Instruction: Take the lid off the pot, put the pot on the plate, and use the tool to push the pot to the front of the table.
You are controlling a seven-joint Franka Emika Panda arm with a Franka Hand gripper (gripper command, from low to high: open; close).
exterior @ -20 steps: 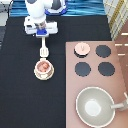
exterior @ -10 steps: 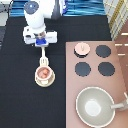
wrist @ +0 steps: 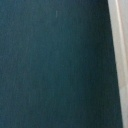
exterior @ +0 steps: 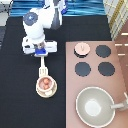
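From above you see the gripper [exterior: 41, 52] at the top end of the tool [exterior: 43, 65], whether it grips I cannot tell, the tool's head touching the open pot [exterior: 45, 84] on the plate [exterior: 38, 90], the lid [exterior: 82, 48] on the stove [exterior: 120, 75], while your wrist camera shows the table [wrist: 55, 65] and a pale edge at right.

Gripper: mine [exterior: 41, 51], low over the black tabletop [exterior: 20, 95], toward the exterior view's upper left.
Stove: brownish-pink block [exterior: 120, 80] on my right side of view.
Backdrop: blue sheet [exterior: 85, 7] along the top.
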